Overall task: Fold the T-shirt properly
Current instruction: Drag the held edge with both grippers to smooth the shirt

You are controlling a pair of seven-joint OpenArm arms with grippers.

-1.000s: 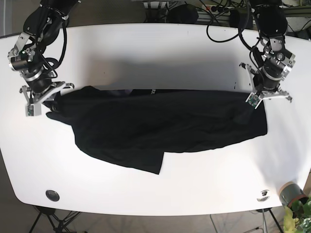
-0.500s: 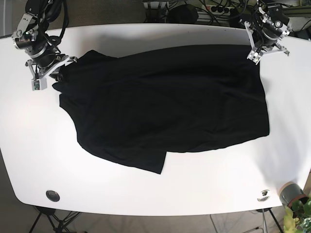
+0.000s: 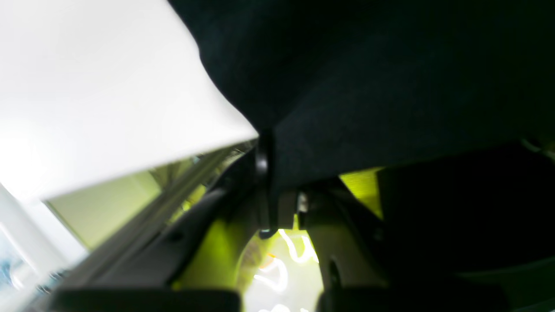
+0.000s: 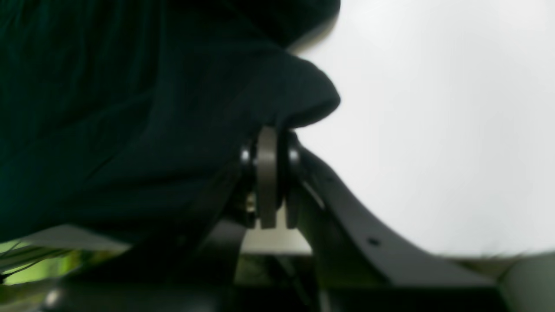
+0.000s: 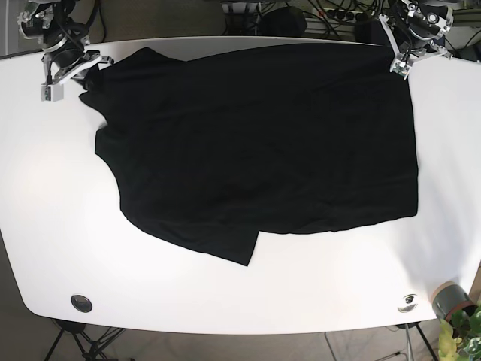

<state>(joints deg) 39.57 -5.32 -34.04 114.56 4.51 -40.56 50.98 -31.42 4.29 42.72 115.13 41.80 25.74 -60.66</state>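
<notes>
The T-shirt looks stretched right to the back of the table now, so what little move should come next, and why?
Probably lower both corners and release. The T-shirt lies spread nearly flat, the left end effector and right end effector pinching its far corners near the table edge.

We hold our left gripper (image 5: 406, 62) and right gripper (image 5: 74, 74) pinched closed at the table's (image 5: 316, 293) far corners.

The base view looked straight down on the whole desk (image 5: 60, 226) from overhead. Both wrist views sat very close behind their fingers, sharing the black T-shirt (image 5: 255, 143) with it.
</notes>
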